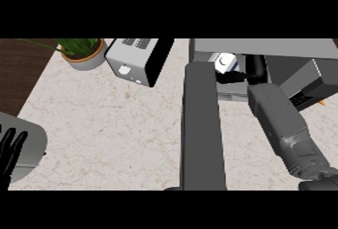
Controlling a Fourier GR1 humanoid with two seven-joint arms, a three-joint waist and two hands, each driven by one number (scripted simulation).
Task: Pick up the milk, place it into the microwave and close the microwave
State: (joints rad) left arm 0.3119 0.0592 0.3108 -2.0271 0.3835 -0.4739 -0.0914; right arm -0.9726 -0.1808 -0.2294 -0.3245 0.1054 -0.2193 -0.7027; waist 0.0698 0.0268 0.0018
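My right hand (232, 77), fingers curled round the milk (223, 62), holds it inside the microwave (277, 58) for release; left hand (10, 150) rests open.

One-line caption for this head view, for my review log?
Right hand holds the milk carton at the open microwave, its door swung out; left hand rests open at left edge.

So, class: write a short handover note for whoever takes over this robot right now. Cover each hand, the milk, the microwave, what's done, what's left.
Left hand: open, resting at the view's lower left edge.
Right hand: reached into the microwave, curled round the milk.
Microwave door: open, swung out over the counter.
Done: milk picked up and carried to the microwave's opening.
Left: let go of the milk, draw the arm out, shut the door.
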